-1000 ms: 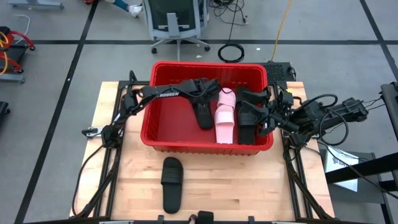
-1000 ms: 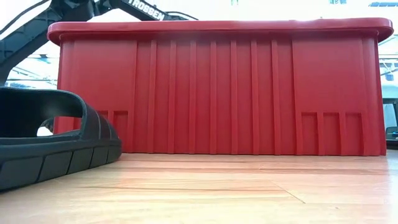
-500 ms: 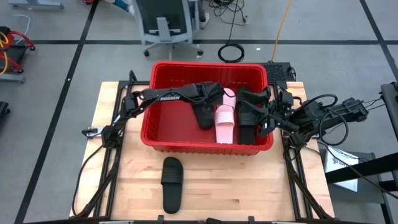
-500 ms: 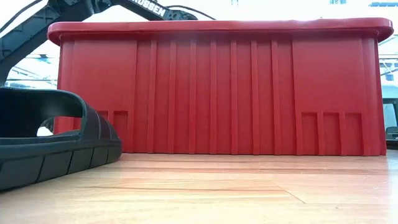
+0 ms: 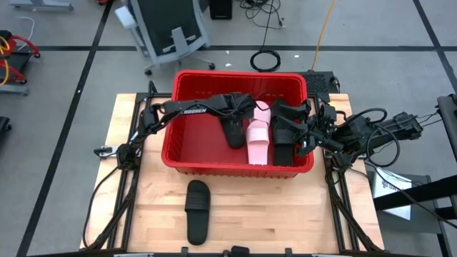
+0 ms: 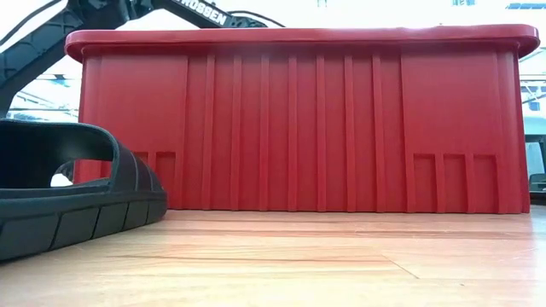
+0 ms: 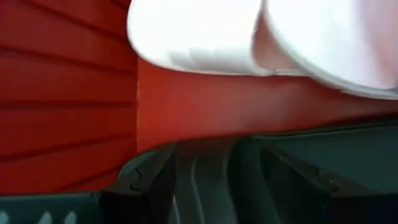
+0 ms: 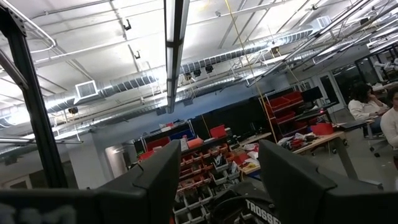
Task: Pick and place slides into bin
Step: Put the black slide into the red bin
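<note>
The bin point(image 5: 187, 160) sits mid-table with several slides inside, a pink one point(image 5: 257, 140) among them. You have one black slide point(image 5: 196, 210) left on the table in front of it. Left gripper point(image 5: 246, 108) reaches inside the bin; right gripper point(image 5: 303, 135) is held high above its right side. Both claws are part open.

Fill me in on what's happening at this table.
A two-armed robot is loading slide sandals into a red bin. The left gripper reaches into the bin beside a pink-white slide, with black slides lying either side of it. One black slide waits on the wooden table in front of the bin. The right gripper is high above the bin's right side.
</note>
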`<state>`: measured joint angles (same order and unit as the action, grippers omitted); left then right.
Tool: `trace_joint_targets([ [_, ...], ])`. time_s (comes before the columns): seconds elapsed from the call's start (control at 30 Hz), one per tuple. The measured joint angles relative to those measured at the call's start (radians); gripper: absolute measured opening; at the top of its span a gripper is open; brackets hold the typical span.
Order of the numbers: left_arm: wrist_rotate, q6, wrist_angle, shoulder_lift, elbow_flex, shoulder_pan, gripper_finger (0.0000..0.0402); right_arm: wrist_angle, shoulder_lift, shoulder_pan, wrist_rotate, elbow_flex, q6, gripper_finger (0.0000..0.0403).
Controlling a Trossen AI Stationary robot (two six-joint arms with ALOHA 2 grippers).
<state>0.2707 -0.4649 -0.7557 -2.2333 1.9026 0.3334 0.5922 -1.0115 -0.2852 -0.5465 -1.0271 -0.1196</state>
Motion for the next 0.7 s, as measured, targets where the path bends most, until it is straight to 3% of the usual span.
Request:
trace_joint_targets([
  [0.37,-0.016,-0.017,0.015,-0.001,0.000,0.050,0.0220,0.000,0.000,0.000,0.000,0.000,-0.008,0.0205],
  [0.7,-0.038,-0.077,0.091,-0.001,-0.001,0.016,0.0220,-0.006,0.000,0.000,-0.001,0.000,-0.008,0.0205],
])
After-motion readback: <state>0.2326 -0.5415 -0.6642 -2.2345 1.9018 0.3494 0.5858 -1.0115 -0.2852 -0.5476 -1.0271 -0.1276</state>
